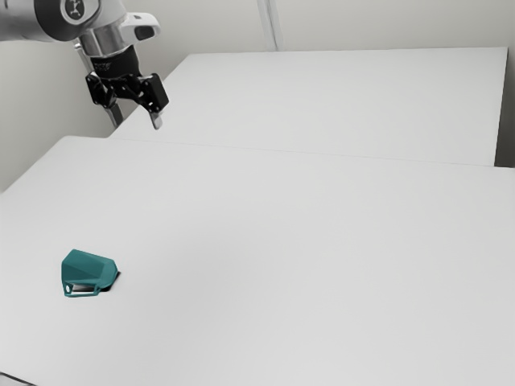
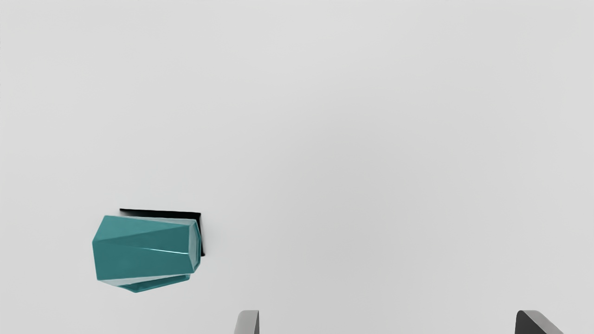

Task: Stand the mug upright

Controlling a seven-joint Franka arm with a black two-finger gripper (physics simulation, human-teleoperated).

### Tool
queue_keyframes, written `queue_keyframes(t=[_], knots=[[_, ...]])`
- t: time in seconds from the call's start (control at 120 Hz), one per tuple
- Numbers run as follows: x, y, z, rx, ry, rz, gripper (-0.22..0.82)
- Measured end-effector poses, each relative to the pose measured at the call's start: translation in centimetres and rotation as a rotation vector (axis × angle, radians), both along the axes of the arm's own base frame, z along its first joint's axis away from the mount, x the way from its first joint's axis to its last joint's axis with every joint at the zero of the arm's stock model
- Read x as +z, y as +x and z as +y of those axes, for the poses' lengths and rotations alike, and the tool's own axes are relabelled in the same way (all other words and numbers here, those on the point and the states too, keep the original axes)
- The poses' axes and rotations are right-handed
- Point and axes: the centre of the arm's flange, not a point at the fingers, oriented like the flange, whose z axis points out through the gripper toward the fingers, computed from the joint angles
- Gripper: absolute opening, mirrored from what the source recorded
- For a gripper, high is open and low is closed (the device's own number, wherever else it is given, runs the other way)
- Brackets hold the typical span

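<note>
The blue-green mug is lying down on the white counter.
It lies on its side, close to the front and toward the exterior view's left, with its handle facing the near side and its thin end pointing toward the exterior view's right. Farther back, the fingers are up high, well apart from the mug. The wrist view shows them spread wide, with the mug off to one side, outside the gap. The big arm comes in from the upper left. A pale wall stands at the very back.
</note>
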Motion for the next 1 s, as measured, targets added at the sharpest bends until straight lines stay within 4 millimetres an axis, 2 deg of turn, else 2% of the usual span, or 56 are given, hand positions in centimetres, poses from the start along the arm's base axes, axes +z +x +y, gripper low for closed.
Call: queue_keyframes(t=[0.242, 0.333, 0.408, 0.558, 0.675, 0.808, 1.0], knots=[[0.7, -0.2, 0.2, 0.003, -0.007, -0.023, 0.60], [0.8, -0.4, 1.1, 0.020, -0.010, -0.022, 0.60], [0.5, -0.8, 3.0, 0.053, -0.015, -0.014, 0.60], [0.2, -2.0, 8.1, 0.146, -0.027, -0.004, 0.60], [-0.4, -3.3, 10.6, 0.184, -0.045, 0.004, 0.60], [-2.3, -5.9, 14.3, 0.241, -0.129, -0.005, 0.61], [-5.6, -9.3, 18.0, 0.291, -0.238, -0.043, 0.60]])
